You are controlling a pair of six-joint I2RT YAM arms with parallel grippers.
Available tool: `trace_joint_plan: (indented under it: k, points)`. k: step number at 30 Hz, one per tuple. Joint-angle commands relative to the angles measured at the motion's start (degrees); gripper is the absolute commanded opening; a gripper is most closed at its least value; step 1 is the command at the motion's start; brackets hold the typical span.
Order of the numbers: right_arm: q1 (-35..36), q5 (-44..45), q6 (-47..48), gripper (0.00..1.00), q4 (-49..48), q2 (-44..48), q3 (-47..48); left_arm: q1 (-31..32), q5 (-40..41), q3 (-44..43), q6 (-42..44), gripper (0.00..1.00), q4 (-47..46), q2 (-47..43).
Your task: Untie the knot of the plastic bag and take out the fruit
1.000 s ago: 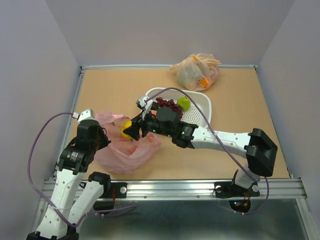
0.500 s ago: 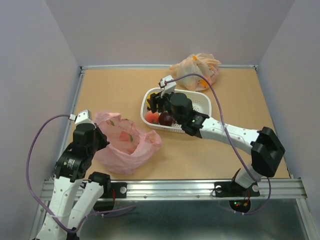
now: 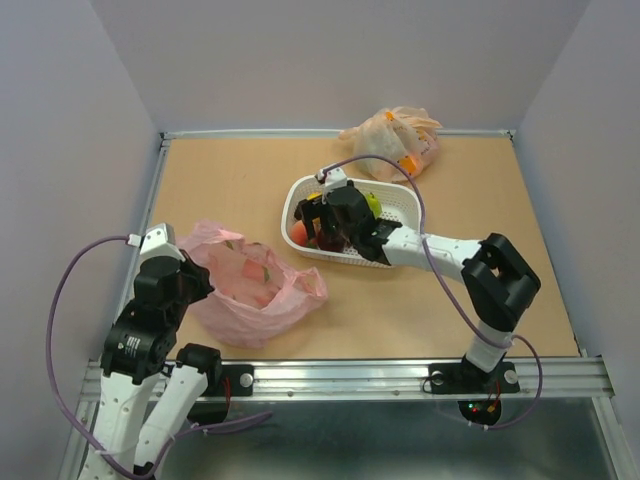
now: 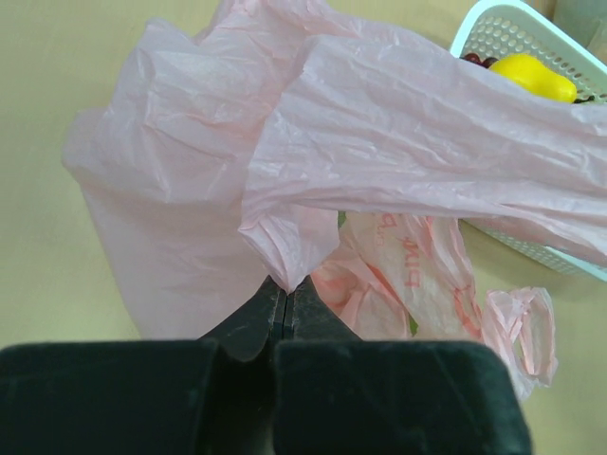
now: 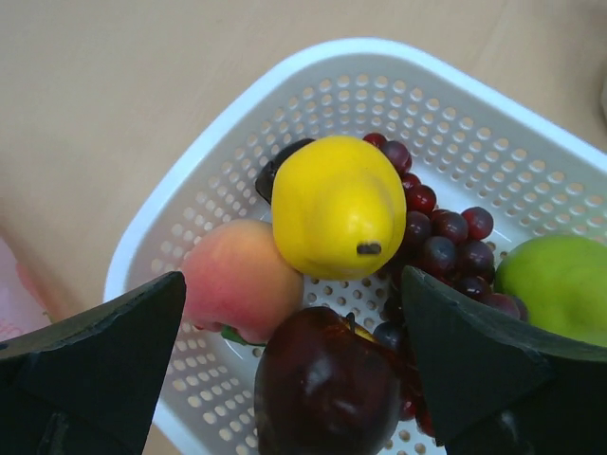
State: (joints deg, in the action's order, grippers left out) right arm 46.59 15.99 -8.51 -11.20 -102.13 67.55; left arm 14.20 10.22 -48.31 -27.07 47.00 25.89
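The pink plastic bag [image 3: 250, 290] lies open and crumpled at the front left. My left gripper [image 3: 193, 272] is shut on a fold of its rim [image 4: 285, 256] and holds it up. No tied knot shows, and a loose handle loop [image 4: 524, 322] lies on the table. My right gripper [image 3: 322, 213] hangs open over the white basket [image 3: 405, 205] and holds nothing. Below it lie the yellow lemon [image 5: 337, 209], peach [image 5: 237, 280], dark plum [image 5: 327, 384], grapes [image 5: 441, 237] and a green fruit [image 5: 560, 284]. Red print shows through the bag; whether it holds fruit is unclear.
The orange-beige bag [image 3: 392, 140] with its own fruit sits at the back, just behind the basket. The basket's near corner [image 4: 493, 28] lies close to the pink bag's right side. Walls close the table on three sides.
My right gripper carried the lemon from the pink bag to the basket and let it go there. My left gripper rose a little with the bag rim.
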Motion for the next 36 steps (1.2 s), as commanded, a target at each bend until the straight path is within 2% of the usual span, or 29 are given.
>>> trace_joint_plan:
  k: [1, 3, 4, 9, 14, 17, 20, 22, 24, 27, 28, 30, 31, 34, 36]
  points:
    - [0.26, 3.33, 0.86, 1.00, -1.19, 7.72, 1.89, 0.22, 4.61, -4.24, 0.97, 0.00, -0.69, 0.30]
    - [0.26, 5.36, 1.39, 1.00, -0.67, 11.24, 0.66, 0.22, 9.53, -5.38, -1.13, 0.00, 0.80, 2.31]
    - [0.26, 7.46, 1.83, 1.00, -0.40, 12.38, 0.22, 0.13, 14.52, -6.60, -3.14, 0.00, 2.38, 3.11]
    - [0.34, 11.95, -0.09, 1.00, 2.32, 22.55, -3.29, -0.05, 22.82, -12.57, -1.67, 0.00, 1.16, 10.40]
    - [0.26, 14.68, -2.12, 1.00, 6.44, 33.11, -8.65, -0.05, 28.01, -16.02, 6.04, 0.00, -8.05, 12.34]
    - [0.26, 16.61, -2.47, 1.00, 8.56, 40.85, -11.47, -0.05, 30.38, -16.02, 7.29, 0.00, -11.05, 14.00]
    - [0.26, 17.06, -1.68, 1.00, 12.59, 48.65, -13.83, -0.05, 33.54, -13.57, 9.04, 0.00, -15.17, 13.75]
    - [0.26, 16.53, 0.07, 1.00, 13.48, 52.98, -15.33, -0.22, 36.69, -10.49, 10.54, 0.00, -21.41, 12.87]
    - [0.35, 16.44, 1.65, 1.00, 14.88, 58.25, -17.09, -0.13, 36.80, -10.04, 11.60, 0.03, -24.49, 13.04]
    - [0.34, 16.36, 4.20, 1.00, 20.22, 62.82, -15.62, -0.13, 33.65, -11.62, 11.60, 0.37, -27.67, 14.88]
    - [0.35, 16.44, 4.47, 1.00, 21.99, 64.06, -15.17, -0.13, 31.55, -11.97, 10.73, 0.51, -27.49, 15.41]
    - [0.26, 17.32, 5.08, 1.00, 25.87, 67.30, -14.20, -0.22, 30.31, -13.72, 8.10, 0.64, -24.09, 16.56]
    - [0.26, 18.71, 5.09, 1.00, 26.84, 68.45, -14.03, -0.13, 28.91, -14.52, 4.95, 0.74, -22.41, 16.74]
    - [0.34, 21.96, 5.00, 1.00, 29.57, 73.45, -14.02, -0.13, 25.48, -16.54, -0.59, 0.89, -15.57, 14.47]
    - [0.35, 23.47, 5.61, 1.00, 29.66, 76.27, -14.46, -0.13, 23.98, -16.72, -2.63, 0.92, -12.48, 12.35]
